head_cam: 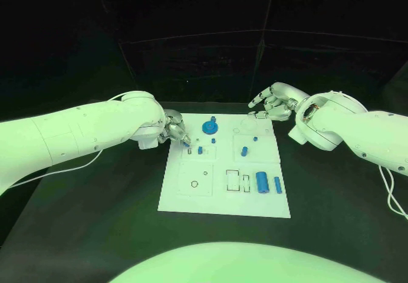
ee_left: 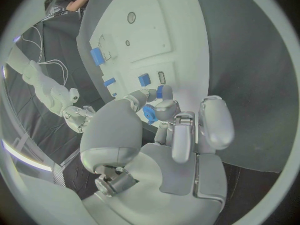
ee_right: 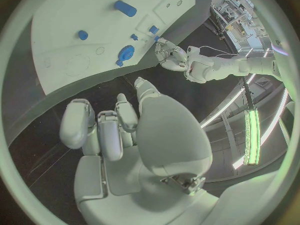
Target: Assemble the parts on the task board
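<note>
Fingers of the left hand pinch a small blue part at the left edge of the white task board on the black desk. Beyond the board's far right corner the right hand hovers with its fingers loosely curled, holding nothing. Other blue parts, among them a round-headed piece and a cylinder, sit on the board.

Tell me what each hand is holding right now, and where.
Left hand pinches a small blue part between its fingers; where on it cannot be told. Right hand holds nothing.

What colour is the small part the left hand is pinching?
Blue; the small part shows best in the left wrist view.
</note>
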